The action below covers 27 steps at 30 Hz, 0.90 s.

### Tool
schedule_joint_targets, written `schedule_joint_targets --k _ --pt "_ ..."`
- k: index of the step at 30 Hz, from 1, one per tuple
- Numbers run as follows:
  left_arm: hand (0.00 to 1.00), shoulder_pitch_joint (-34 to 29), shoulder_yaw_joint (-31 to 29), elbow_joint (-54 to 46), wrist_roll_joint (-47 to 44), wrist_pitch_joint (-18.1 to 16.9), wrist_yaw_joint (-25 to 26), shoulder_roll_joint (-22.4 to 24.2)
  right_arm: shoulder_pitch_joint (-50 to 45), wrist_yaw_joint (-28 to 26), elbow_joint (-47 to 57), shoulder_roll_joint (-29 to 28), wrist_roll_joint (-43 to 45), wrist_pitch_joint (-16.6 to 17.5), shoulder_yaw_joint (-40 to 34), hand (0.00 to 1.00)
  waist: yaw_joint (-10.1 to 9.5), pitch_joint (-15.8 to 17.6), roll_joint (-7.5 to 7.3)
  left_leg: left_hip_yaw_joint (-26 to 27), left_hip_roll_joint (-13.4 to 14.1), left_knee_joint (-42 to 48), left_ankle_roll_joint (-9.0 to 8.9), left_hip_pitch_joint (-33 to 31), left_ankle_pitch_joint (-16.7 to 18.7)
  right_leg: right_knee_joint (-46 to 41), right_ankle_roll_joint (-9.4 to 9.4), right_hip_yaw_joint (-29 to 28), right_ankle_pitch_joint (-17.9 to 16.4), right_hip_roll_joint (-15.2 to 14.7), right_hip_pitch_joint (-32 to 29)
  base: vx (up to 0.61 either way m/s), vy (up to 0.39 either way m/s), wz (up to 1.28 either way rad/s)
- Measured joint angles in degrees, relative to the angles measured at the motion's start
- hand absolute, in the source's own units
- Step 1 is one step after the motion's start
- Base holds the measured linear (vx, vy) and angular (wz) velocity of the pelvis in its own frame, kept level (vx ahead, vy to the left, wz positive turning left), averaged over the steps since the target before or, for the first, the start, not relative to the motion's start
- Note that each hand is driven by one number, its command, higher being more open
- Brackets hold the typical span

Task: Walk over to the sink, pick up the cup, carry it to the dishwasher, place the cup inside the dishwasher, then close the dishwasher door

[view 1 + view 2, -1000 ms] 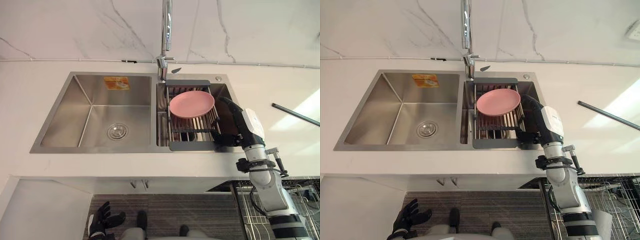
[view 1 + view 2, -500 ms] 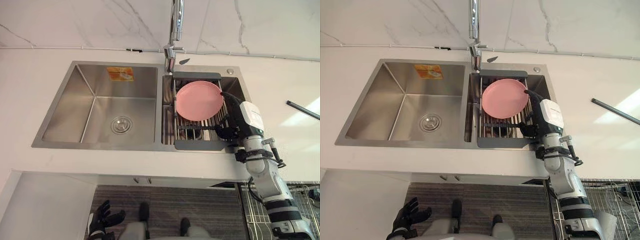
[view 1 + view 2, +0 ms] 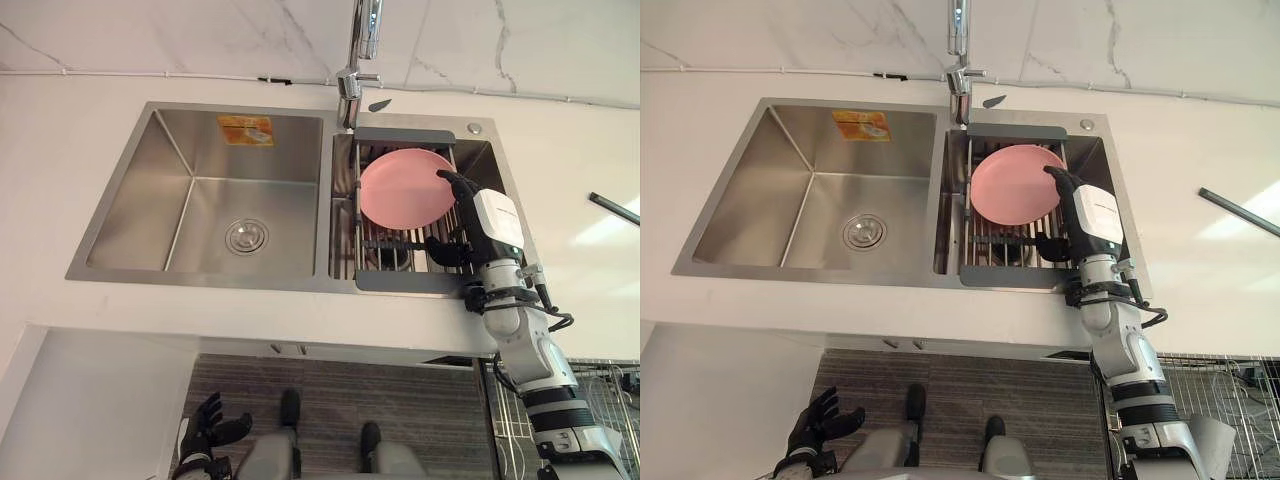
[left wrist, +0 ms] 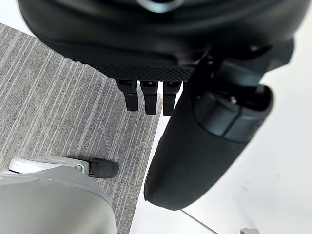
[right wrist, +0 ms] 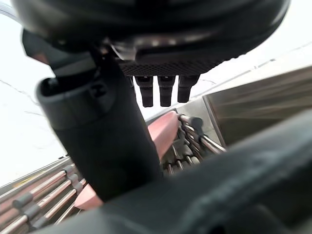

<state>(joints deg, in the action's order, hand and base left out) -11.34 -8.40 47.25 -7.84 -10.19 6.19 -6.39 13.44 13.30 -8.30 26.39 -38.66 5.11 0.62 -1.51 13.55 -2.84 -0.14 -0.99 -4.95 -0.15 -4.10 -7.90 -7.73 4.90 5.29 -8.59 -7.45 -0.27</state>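
A white bench (image 3: 60, 180) under a marbled wall carries a stainless-steel double sink (image 3: 140, 215). A dark-framed wire drying rack (image 3: 400, 282) sits across one basin, with a round pink plate (image 3: 405, 187) leaning on it. The cup cannot be made out; a dim shape beneath the rack may be it. It is probably light, rigid and slippery if wet, so best gripped around its body. The right hand (image 3: 482, 232) reaches in over the rack's right side, fingers straight, thumb out, empty. The left hand (image 3: 205, 432) hangs well below the rack, relaxed.
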Motion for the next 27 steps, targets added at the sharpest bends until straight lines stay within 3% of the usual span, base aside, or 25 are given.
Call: schedule_joint_targets --k 12,13,27 --pt "0.9 1.28 1.08 0.01 -0.18 -0.07 0.0 -0.51 4.9 0.78 -0.67 0.46 -3.31 -0.72 2.36 0.9 -0.6 0.87 -0.12 -0.67 0.44 0.0 -0.16 -1.46 -1.01 -1.27 -0.14 0.56 -0.07 0.43 -1.76 -0.01 -0.006 0.02" --pt "0.9 1.32 1.09 0.01 -0.19 -0.08 0.0 -0.56 5.73 0.78 -1.89 0.49 -3.55 -0.73 3.24 0.3 -0.6 0.87 -0.12 -0.67 0.49 0.0 -0.19 -1.5 -1.05 -1.31 -0.14 0.57 -0.07 0.48 -1.83 0.0 0.0 0.0" --pt "0.9 2.29 2.31 0.01 -2.34 -0.25 0.01 -1.03 11.69 -0.17 -8.82 4.34 -3.44 -0.02 7.17 0.3 -0.63 1.41 -0.19 -0.99 1.02 -0.01 -0.61 -2.48 -1.68 -2.03 -0.33 0.91 0.02 0.97 -2.97 0.0 0.0 0.0"
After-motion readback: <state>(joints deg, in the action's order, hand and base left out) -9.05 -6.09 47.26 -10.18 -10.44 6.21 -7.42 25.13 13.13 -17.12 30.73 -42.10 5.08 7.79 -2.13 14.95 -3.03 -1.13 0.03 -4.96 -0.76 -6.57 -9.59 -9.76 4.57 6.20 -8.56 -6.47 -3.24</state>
